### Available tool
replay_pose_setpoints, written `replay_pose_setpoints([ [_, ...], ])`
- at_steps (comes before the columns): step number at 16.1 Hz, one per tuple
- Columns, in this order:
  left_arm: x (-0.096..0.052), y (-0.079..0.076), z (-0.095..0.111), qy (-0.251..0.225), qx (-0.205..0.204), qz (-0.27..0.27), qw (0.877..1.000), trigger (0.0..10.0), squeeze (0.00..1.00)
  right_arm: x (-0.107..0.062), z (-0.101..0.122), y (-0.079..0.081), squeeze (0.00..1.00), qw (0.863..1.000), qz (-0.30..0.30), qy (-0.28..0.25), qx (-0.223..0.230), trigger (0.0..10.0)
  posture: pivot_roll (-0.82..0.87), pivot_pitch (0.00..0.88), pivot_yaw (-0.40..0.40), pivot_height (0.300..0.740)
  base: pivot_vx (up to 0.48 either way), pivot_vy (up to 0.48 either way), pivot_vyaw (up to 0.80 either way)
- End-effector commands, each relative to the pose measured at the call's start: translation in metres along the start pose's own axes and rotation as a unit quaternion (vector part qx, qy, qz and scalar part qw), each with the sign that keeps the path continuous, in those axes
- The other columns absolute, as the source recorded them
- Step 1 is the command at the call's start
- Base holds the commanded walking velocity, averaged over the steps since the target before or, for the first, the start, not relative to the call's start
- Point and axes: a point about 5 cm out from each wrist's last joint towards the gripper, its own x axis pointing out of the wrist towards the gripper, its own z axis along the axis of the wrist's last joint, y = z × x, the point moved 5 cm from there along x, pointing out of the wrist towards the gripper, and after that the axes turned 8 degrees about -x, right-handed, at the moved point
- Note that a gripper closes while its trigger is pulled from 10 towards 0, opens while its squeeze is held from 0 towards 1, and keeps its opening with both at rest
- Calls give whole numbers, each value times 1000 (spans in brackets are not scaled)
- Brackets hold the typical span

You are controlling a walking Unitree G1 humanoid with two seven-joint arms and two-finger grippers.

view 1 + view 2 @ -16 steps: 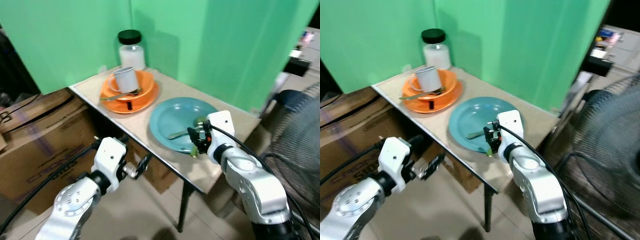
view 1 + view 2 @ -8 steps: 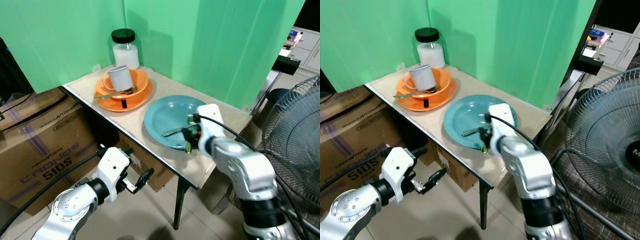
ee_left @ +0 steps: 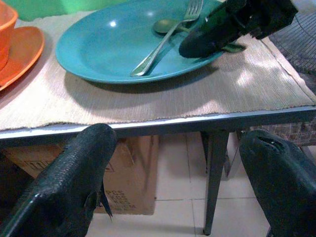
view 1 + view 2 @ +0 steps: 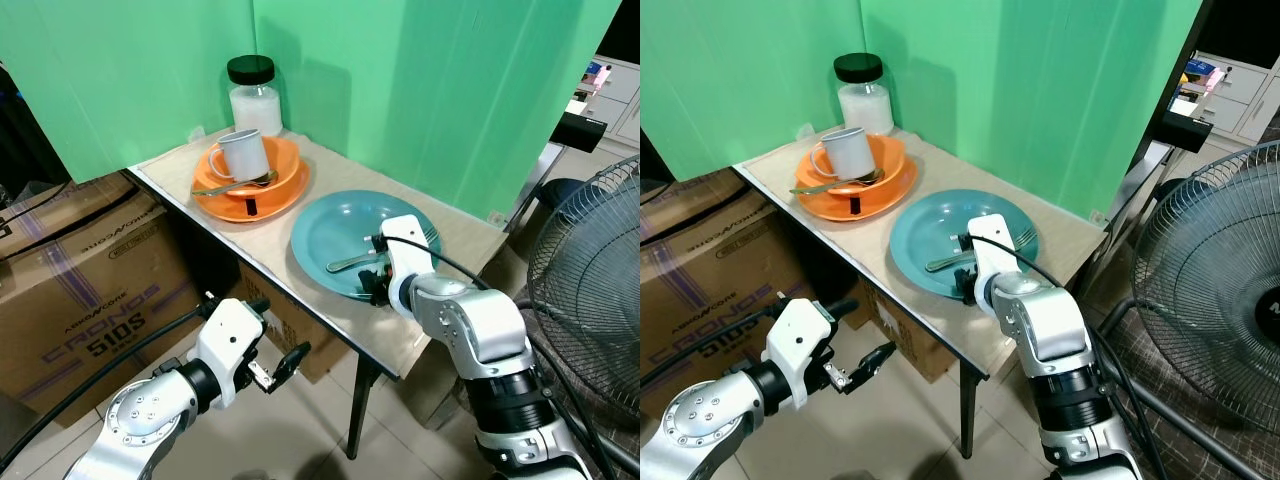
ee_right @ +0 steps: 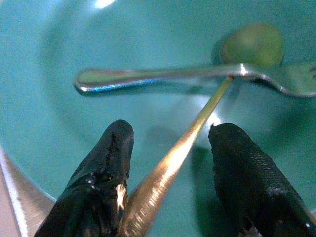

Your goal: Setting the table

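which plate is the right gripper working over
The teal plate at the table's near end, holding a fork; the orange plate carries a bowl and mug.

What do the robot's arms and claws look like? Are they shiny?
Yes, the arms are shiny silver with rounded joints and white blocky wrists. Black cables run along both. Each ends in a claw of two long black fingers with a bumpy, textured surface: the left claw and the right claw.

It looks like a storage room: a green cloth (image 4: pixel 400 80) hangs behind a small table (image 4: pixel 455 235), beside cardboard boxes (image 4: pixel 90 290) and a fan (image 4: pixel 600 270).
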Motion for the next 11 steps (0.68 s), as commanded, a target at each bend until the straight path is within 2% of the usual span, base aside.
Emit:
replay_pose_setpoints([
  [1, 0, 0, 2, 1, 9, -2, 1000, 10000, 0, 2, 7, -8, 0, 1000, -21, -9, 10, 10000, 91, 0, 3, 740, 0, 0, 0],
  [7, 3, -1, 3, -1, 13, -3, 1000, 10000, 0, 12, 16, -11, 0, 999, -39, -8, -1, 10000, 88, 0, -1, 740, 0, 0, 0],
  [8, 3, -1, 3, -1, 13, -2, 1000, 10000, 0, 12, 16, -10, 0, 999, -39, -5, -1, 8824, 88, 0, -1, 740, 0, 0, 0],
  [9, 3, -1, 4, -2, 13, -2, 1000, 10000, 0, 13, 15, -10, 0, 999, -39, -1, -1, 5882, 88, 0, 0, 740, 0, 0, 0],
  [10, 4, -1, 4, -3, 13, -4, 1000, 10000, 0, 15, 12, -11, 0, 999, -40, 5, 2, 2039, 86, 0, 1, 740, 0, 0, 0],
  [11, 4, -1, 4, -3, 14, -4, 1000, 10000, 0, 16, 11, -11, 0, 999, -41, 7, 3, 1882, 86, 0, 1, 740, 0, 0, 0],
])
